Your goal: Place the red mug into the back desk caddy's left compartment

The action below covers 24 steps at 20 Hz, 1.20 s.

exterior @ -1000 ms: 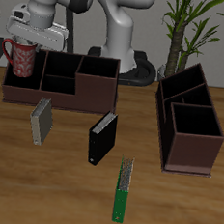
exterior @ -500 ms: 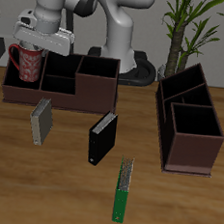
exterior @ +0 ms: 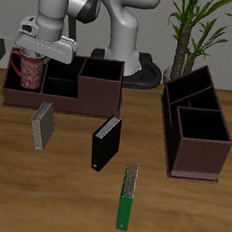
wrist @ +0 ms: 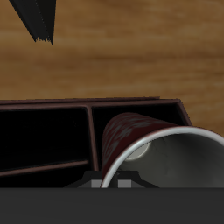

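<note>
The red mug (exterior: 28, 70) with its pale speckles hangs upright from my gripper (exterior: 41, 47), which is shut on its rim. Its lower part sits between the low walls of the left compartment (exterior: 12, 85), the big square end section of the back desk caddy (exterior: 81, 103). I cannot tell whether the mug's base touches the floor of the section. In the wrist view the red mug (wrist: 144, 140) fills the foreground, its grey-white inside showing, with the back desk caddy's dark wall (wrist: 52, 107) and black inside beside it.
A second dark brown caddy (exterior: 195, 131) stands end-on across the table. A grey book (exterior: 43, 126), a black book (exterior: 105, 142) and a green book (exterior: 128, 198) lie in front of the back caddy. A potted plant (exterior: 192, 35) stands farther back.
My gripper has carried the mug a little way along the caddy and lowered it, so the mug now sits deeper between the end section's walls.
</note>
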{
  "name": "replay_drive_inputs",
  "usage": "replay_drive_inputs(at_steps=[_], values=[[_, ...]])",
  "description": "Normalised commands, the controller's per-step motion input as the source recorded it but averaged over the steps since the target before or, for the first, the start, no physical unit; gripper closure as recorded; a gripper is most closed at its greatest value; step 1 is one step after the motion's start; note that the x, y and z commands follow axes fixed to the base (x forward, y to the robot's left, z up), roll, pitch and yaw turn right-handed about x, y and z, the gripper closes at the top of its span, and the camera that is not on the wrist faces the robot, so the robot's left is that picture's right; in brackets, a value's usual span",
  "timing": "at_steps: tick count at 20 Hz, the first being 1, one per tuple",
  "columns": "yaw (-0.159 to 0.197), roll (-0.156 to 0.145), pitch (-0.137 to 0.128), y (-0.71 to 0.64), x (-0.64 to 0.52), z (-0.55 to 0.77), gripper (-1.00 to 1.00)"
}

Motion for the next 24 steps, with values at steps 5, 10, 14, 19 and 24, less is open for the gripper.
replay_drive_inputs(at_steps=[5, 10, 14, 19, 24], values=[[0.004, 0.031, 0.022, 0.08, 0.02, -0.13, 1.00], [-0.009, -0.013, 0.021, -0.08, 0.04, -0.19, 1.00], [-0.004, -0.004, 0.015, -0.04, 0.03, -0.13, 1.00], [0.001, 0.009, 0.015, 0.02, 0.04, -0.12, 1.00], [-0.013, -0.016, 0.052, -0.01, 0.07, -0.21, 1.00]])
